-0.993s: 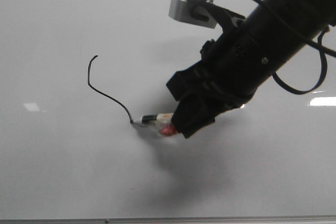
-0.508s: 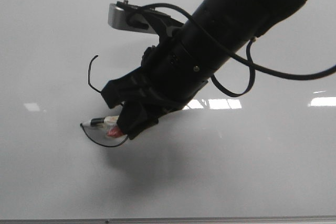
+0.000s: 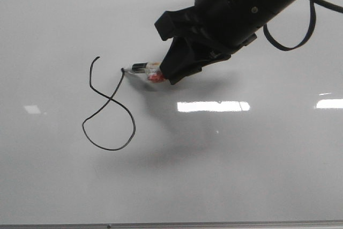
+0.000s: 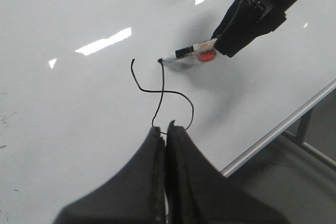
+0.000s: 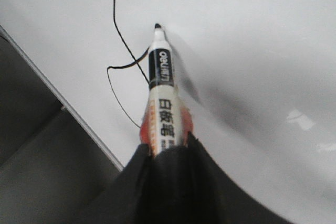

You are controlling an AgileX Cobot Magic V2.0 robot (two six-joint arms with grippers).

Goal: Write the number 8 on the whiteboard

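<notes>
Right now, right gripper (image 3: 170,76) clamped on a marker (image 3: 143,68), jaws closed tight round the barrel's rear, with the tip touching the whiteboard (image 3: 53,186) at the upper right end of the 8 (image 3: 109,108). Left gripper (image 4: 166,129) empty, jaws pressed together with no gap showing, held still out of the front view, well away from the lower loop.

Drawn in thin black line: a hooked start at upper left, a stroke crossing down to the right, a round lower loop fully closed, then a stroke rising back through the crossing up to the marker tip. Upper loop not closed: a gap between the hook at upper left and the tip at upper right. Figure slightly tilted, sitting left of centre on the board in the front view, clear of the bright rectangular reflections to its right.

Marker: black nib, black band below it, white and orange label further back. White lettering on the black band and dark characters on the label, too blurred to read with certainty.
</notes>
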